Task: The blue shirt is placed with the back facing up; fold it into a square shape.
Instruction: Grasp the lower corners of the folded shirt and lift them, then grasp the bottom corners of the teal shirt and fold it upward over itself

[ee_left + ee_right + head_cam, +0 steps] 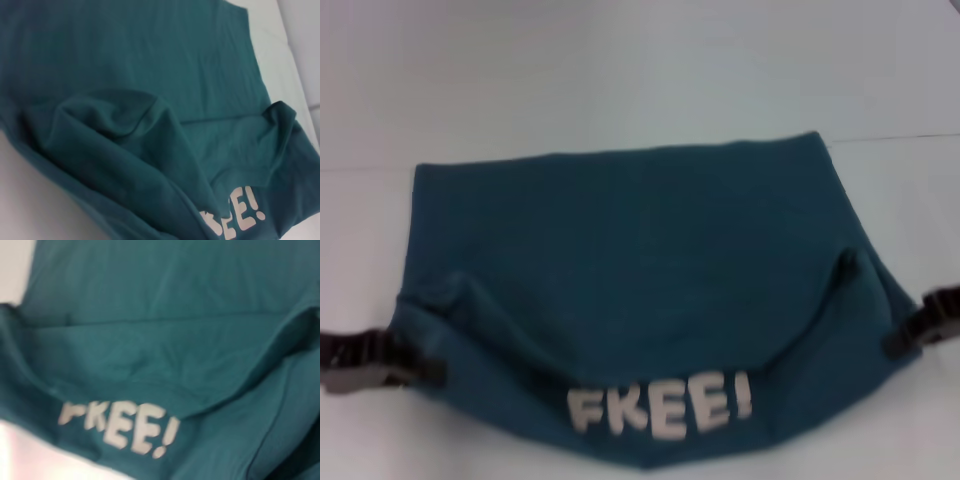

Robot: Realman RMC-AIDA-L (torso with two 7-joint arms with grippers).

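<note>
Gripping the shirt point(640, 270) at both near corners, my left gripper point(415, 372) and right gripper point(900, 340) clamped on fabric, near edge lifted, white print point(660, 405) facing up, table point(620, 70) beneath.

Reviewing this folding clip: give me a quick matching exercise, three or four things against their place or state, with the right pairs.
Things:
1. left gripper
2. right gripper
3. white print
4. far edge of the blue shirt

Places or states:
A. lying flat on the white table
B. at the shirt's near right side
C. on the near flap, facing up
D. at the shirt's near left side

Pairs: 1-D, 2-B, 3-C, 4-A
</note>
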